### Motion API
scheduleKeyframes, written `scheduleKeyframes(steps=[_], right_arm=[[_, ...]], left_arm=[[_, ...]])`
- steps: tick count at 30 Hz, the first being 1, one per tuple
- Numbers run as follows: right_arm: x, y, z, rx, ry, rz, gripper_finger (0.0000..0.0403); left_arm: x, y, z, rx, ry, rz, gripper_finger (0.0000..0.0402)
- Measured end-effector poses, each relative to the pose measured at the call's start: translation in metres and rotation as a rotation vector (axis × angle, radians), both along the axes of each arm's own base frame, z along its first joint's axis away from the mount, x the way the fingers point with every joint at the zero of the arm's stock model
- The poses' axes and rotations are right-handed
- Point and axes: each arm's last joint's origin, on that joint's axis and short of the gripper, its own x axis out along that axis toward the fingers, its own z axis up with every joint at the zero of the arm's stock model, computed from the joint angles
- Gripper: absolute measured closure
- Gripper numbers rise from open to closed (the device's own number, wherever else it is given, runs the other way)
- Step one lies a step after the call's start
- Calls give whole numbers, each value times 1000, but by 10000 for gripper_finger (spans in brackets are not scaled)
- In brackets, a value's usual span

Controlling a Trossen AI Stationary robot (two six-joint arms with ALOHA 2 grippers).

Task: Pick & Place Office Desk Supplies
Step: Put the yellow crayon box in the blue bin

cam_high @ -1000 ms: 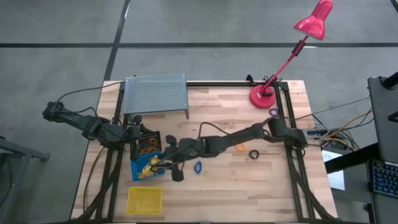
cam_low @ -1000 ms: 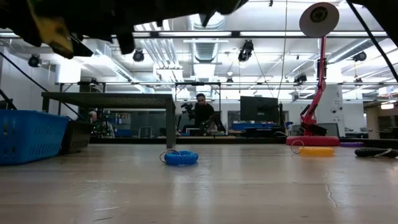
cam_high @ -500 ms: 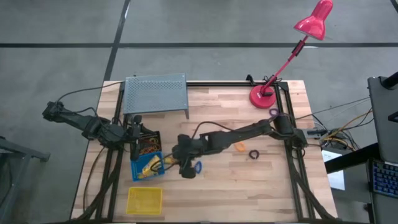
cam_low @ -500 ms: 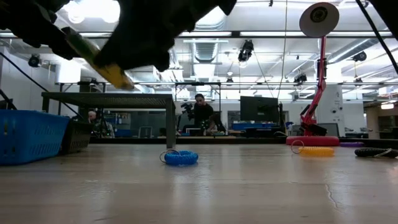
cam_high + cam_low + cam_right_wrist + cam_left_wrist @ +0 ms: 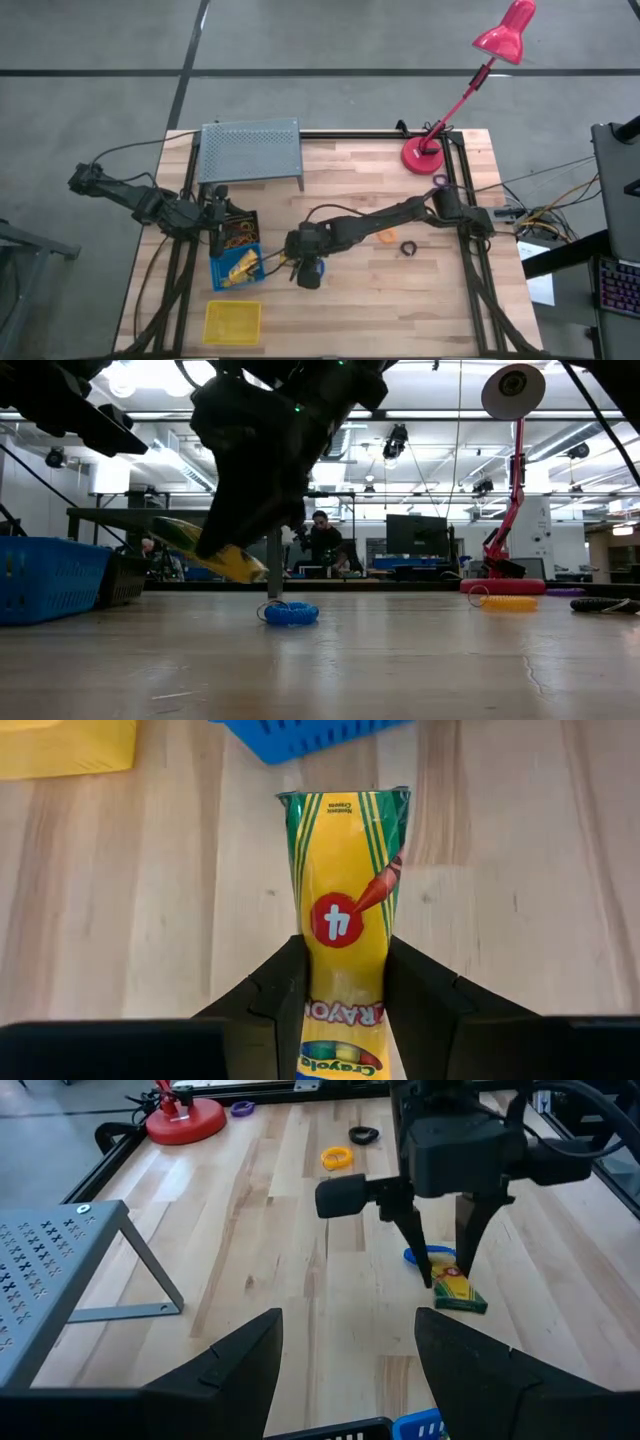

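My right gripper [image 5: 303, 270] is shut on a yellow and green crayon box [image 5: 345, 870] just right of the blue bin [image 5: 238, 268]; the left wrist view shows it as well [image 5: 440, 1275]. A blue ring [image 5: 291, 614] lies on the table under it. An orange ring [image 5: 386, 237], a black ring [image 5: 408, 248] and a purple ring [image 5: 440, 181] lie farther right. My left gripper [image 5: 345, 1370] waits open at the table's left, by the black bin [image 5: 238, 230]. My right gripper pinches the crayon box by its two long sides [image 5: 312, 960], near one end, between its two fingers. The fingers slant down from above and lie along the box, whose other end [image 5: 345, 805] sticks out past them. The box [image 5: 210, 550] hangs tilted, clear of the table.
A yellow bin [image 5: 232, 322] stands at the near left. A grey perforated metal stand [image 5: 250, 150] fills the far left, and a pink lamp's base [image 5: 424, 155] sits at the far right. A black frame [image 5: 465, 260] runs along the table's edges.
My right gripper has come away from the blue bin toward the table's right, sunk toward the table and tipped its fingers downward, carrying the crayon box. The box has dropped from high up to just above the wood by the blue ring.
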Motion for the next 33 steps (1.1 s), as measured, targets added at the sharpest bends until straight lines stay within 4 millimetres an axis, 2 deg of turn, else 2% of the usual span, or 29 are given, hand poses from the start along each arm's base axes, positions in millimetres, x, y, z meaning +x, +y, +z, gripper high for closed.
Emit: scheduleKeyframes(steps=[9, 12, 16, 20, 28, 33], right_arm=[[-3, 0, -2, 19, 37, -26, 286], [1, 0, -5, 86, 21, -115, 288], [2, -1, -16, 220, 90, -336, 286], [2, -1, -26, 296, 142, -478, 281], [3, -1, -31, 341, 162, -554, 283], [3, -1, -31, 357, 167, -581, 264]], left_arm=[[0, 0, 0, 1, 0, 0, 169], [0, 0, 0, 1, 0, -1, 169], [0, 0, 0, 1, 1, 0, 169], [0, 0, 0, 2, 1, -1, 169], [0, 0, 0, 3, 2, -1, 169], [0, 0, 0, 3, 2, -1, 169]])
